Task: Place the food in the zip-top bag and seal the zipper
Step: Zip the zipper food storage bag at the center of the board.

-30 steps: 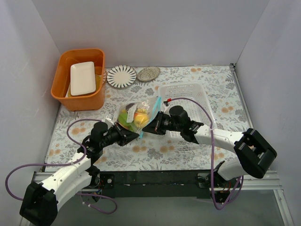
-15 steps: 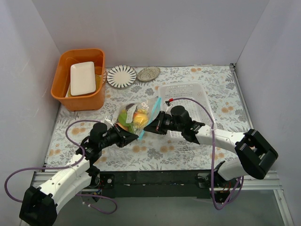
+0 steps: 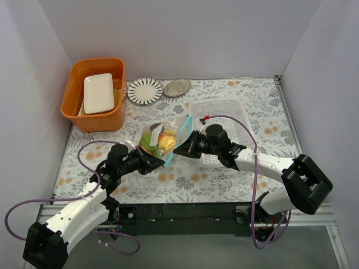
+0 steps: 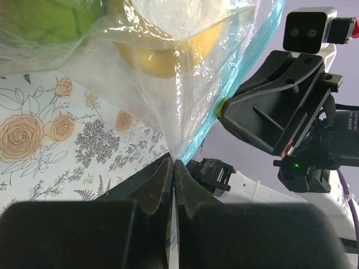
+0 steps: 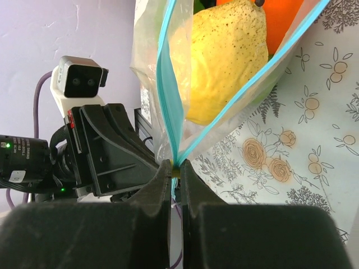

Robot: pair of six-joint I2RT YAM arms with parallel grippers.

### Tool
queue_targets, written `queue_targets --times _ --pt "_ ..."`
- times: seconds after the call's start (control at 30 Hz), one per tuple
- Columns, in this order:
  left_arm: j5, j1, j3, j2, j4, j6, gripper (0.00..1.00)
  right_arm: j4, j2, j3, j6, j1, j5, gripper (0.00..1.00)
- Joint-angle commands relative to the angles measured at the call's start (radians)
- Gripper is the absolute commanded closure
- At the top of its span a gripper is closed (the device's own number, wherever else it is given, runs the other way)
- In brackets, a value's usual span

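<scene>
1. Zip-top bag (image 3: 161,139) was seen at the middle of the bench (image 3: 224,179), just left of the white basket (image 3: 224,106), and was gripped at its near end by both hands.
2. Food was visible inside it: a yellow lemon (image 5: 224,61), an orange (image 5: 283,17) and a green fruit (image 4: 50,19).
3. The left hand (image 4: 173,168) was clenched on clear plastic at the bag's near corner.
4. The right hand (image 5: 175,168) was clenched on the zipper (image 5: 171,106), whose two blue strips were parted beyond the pinch.
</scene>
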Motion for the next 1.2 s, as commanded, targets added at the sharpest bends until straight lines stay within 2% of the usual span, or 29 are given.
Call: queue_targets --times 0.0,0.47,1.17 --pt "0.000 0.001 0.036 0.007 -0.092 0.044 1.00 0.031 -0.041 0.013 -0.030 -0.042 0.074 0.96" --pt "0.001 0.007 0.075 0.024 -0.124 0.073 1.00 0.042 -0.033 0.012 -0.049 -0.102 0.048 0.96" --pt "-0.028 0.012 0.079 -0.040 -0.204 0.083 1.00 0.042 -0.049 0.004 -0.067 -0.177 0.026 0.95"
